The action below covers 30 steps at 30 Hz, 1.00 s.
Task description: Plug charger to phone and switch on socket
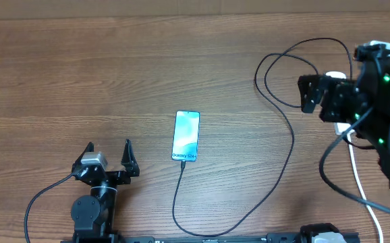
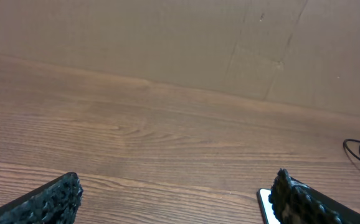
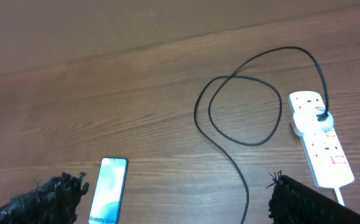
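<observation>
Lying along the tabletop's (image 1: 114, 67) right edge, the socket (image 3: 320, 140) sat nearer the open right pincer (image 3: 170, 193) than the open left pincer (image 1: 109, 152).

Both arms (image 1: 90, 209) are black, with rough-textured jaws.

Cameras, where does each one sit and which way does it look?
Overhead: above the table, looking straight down at the phone and charger; the left arm and right arm show.
Left wrist: low on the left hand, facing across the wood to the back wall; its fingers show.
Right wrist: high on the right hand, looking down at the socket; its fingers show.
Shared: overhead and right wrist both see phone and charger.
</observation>
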Each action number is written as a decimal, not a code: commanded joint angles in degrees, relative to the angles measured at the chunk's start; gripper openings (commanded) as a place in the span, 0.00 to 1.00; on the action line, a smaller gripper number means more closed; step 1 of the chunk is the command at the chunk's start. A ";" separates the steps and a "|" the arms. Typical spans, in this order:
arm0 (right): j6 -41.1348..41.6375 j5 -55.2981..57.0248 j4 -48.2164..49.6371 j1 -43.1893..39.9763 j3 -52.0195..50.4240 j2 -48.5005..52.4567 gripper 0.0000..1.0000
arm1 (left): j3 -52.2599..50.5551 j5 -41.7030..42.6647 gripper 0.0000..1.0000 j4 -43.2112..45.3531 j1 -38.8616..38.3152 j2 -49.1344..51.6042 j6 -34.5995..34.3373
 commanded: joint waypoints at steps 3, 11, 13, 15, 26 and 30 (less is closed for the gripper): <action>-0.11 -2.29 11.74 0.33 -9.86 -4.04 1.00 | -0.20 -0.76 0.99 -0.07 0.31 -0.61 1.27; -0.09 -5.95 30.14 0.33 -29.33 -10.05 1.00 | -0.20 -0.76 0.99 -0.07 0.31 -0.61 1.27; -0.09 -5.92 32.57 0.33 -32.50 -11.26 1.00 | -0.20 -0.76 0.99 -0.07 0.31 -0.61 1.27; -0.09 -5.95 35.32 0.33 -35.65 -12.94 1.00 | -0.20 -0.76 1.00 -0.09 0.31 -0.61 1.27; -0.07 -6.38 51.60 0.33 -51.95 -22.64 1.00 | -0.20 -0.76 1.00 -0.07 0.31 -0.61 1.27; -0.07 -6.36 59.25 0.33 -58.73 -26.12 1.00 | -0.20 -0.76 1.00 -0.09 0.31 -0.61 1.27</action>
